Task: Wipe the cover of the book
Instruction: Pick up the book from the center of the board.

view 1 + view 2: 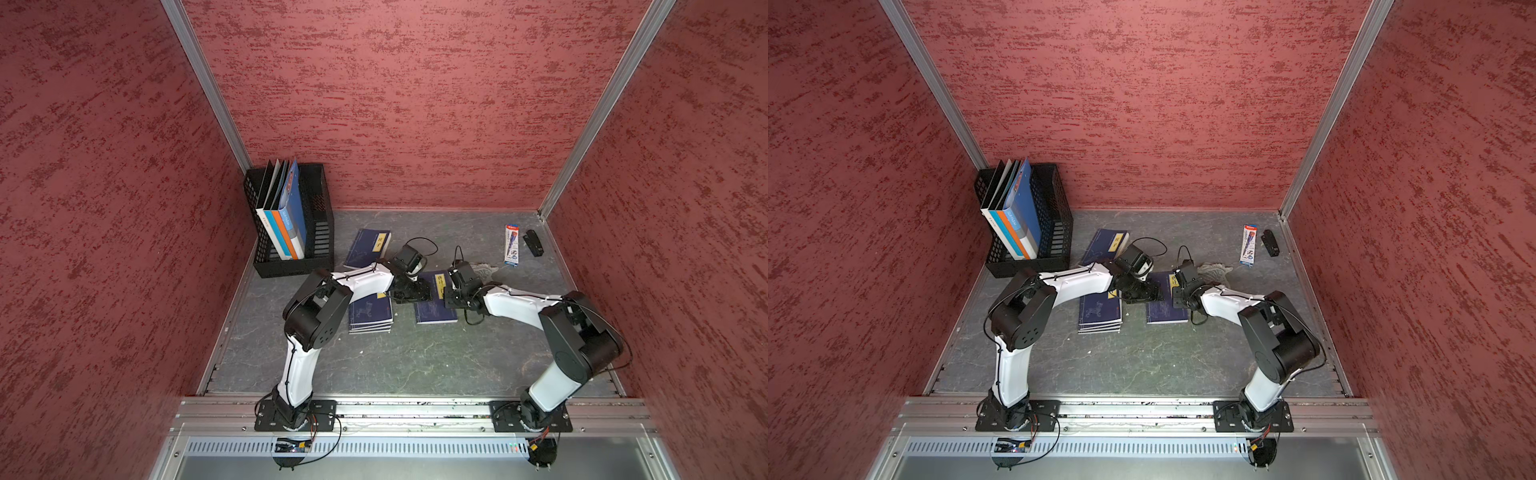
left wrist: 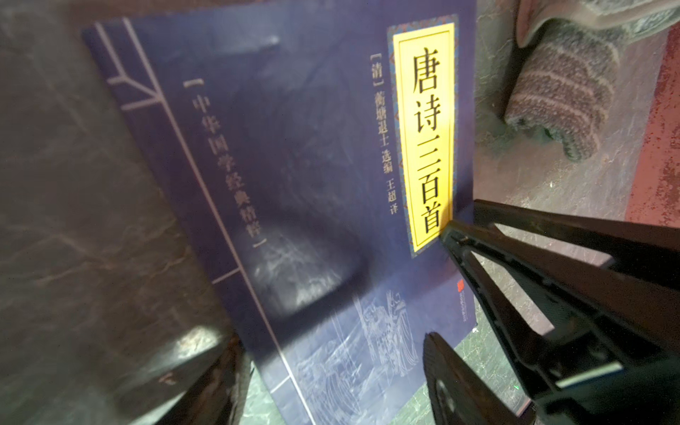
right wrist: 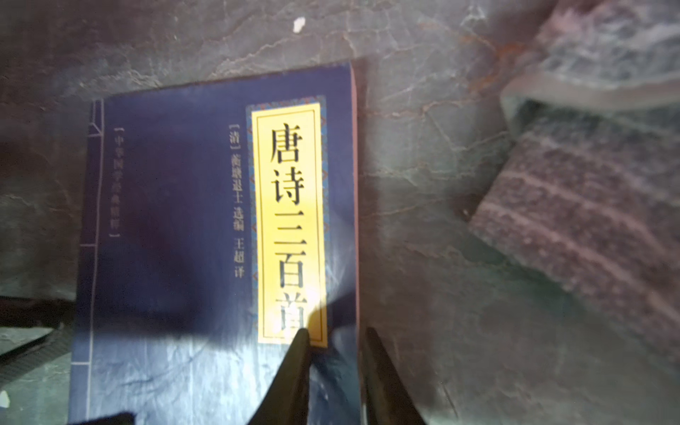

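I see the book lying flat on the table, near the middle, cover up, with its yellow label along the right edge. My left gripper stands low over the spine side with the jaws wide and empty, one finger outside the spine edge and one over the cover. My right gripper is at the right edge, by the near end of the label. Its fingers leave only a narrow gap and hold nothing (one is over the cover, one just past the edge). The cloth lies on the table beyond the far right corner of the book, apart from it. A stack of books lies near the spine side, with a strip of table between. Open table reaches from the near edge of the book to the front rail.
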Robot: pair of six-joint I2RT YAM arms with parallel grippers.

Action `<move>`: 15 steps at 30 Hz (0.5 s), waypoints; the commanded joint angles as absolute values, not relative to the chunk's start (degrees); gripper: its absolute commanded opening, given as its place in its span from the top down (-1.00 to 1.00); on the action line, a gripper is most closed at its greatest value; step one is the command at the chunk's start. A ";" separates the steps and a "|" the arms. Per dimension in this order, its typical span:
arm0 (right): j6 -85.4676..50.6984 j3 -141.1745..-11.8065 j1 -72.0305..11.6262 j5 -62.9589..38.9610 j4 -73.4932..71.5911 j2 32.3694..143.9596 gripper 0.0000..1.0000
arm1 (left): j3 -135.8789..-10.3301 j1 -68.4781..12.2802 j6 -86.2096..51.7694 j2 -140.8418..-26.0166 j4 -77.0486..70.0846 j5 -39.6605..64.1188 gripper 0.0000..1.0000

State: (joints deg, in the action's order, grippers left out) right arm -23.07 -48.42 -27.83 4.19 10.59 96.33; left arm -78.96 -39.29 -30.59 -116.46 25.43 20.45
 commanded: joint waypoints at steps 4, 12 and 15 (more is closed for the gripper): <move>-22.78 -45.31 -27.33 -0.10 9.63 100.24 0.54 | -77.34 -38.10 -32.32 -116.61 18.75 26.59 -0.43; -23.54 -43.49 -27.22 -1.76 7.56 100.46 0.55 | -75.44 -37.85 -33.41 -113.89 12.24 28.55 -0.24; -23.47 -43.58 -27.16 -1.76 7.56 100.28 0.55 | -74.22 -37.78 -34.44 -112.97 9.86 28.33 -0.17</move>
State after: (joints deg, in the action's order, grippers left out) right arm -23.55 -46.09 -26.79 1.50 3.57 96.88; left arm -74.54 -36.91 -33.71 -115.70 17.87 24.56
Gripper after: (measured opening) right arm 0.227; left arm 0.589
